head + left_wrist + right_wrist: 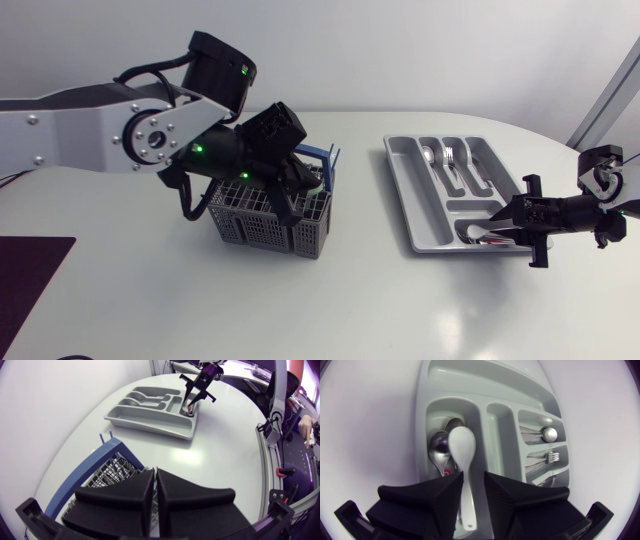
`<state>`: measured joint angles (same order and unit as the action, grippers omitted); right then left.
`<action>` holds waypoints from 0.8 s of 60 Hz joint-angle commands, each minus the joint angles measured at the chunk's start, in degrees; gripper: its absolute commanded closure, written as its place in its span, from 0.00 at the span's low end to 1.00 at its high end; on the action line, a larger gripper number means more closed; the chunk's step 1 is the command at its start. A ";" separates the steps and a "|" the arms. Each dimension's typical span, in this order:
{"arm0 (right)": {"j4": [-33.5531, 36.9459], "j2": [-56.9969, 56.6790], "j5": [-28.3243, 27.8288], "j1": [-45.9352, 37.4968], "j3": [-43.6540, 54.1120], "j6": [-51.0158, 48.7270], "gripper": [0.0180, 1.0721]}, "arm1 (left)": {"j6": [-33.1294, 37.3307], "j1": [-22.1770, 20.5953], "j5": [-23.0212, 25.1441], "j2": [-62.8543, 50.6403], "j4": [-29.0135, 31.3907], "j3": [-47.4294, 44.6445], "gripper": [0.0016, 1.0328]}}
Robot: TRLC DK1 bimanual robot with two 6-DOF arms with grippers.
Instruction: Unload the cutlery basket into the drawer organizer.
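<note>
1. At the near left corner of the white worktop (330, 300) lies a dark rectangle (30, 270), flat and well apart from everything else.
2. The left arm (90, 130) comes in from the left and bends down over the cutlery basket (255, 225).
3. The left pincer (156, 472) hangs just above the basket's open top. Its two wedges are pressed together with only a thin seam between them, and something pale green shows between the tips.
4. The basket is a grey slotted box that stands upright left of the middle of the worktop. Its blue handle (85, 472) is on the far side. What lies inside cannot be made out under the pincer.
5. To the right, well apart from the basket, the grey drawer organizer (403, 195) lies flat, with its long compartments running from far to near.
6. Two of the long compartments hold a metal spoon (429, 155) and a fork (450, 156), side by side with their heads at the far end.
7. The crosswise compartment at the near end holds a few more metal spoons (436, 450), with something small and red beside them that I cannot identify.
8. The right pincer (474, 476) reaches in from the right, low over that near compartment. It is closed to a narrow gap around the handle of a white spoon (462, 450), whose bowl points ahead over the metal spoons.
</note>
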<state>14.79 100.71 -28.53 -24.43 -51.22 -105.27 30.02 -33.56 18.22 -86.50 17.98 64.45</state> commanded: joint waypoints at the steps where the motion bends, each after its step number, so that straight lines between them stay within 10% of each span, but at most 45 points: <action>1: -1.34 -1.13 0.67 0.69 2.00 -1.60 0.38 | 0.04 -0.36 0.15 2.65 -1.28 -1.08 0.97; 12: -1.16 -6.31 0.59 0.61 4.46 -0.63 0.17 | -0.14 -0.89 0.06 5.20 -1.19 -1.87 0.97; 48: 3.41 -16.16 -3.72 0.26 8.95 1.74 0.14 | -4.62 -2.03 0.24 7.49 1.01 -1.34 0.97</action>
<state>17.19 84.95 -31.88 -24.32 -44.14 -103.57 27.33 -35.40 18.04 -80.14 18.41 63.35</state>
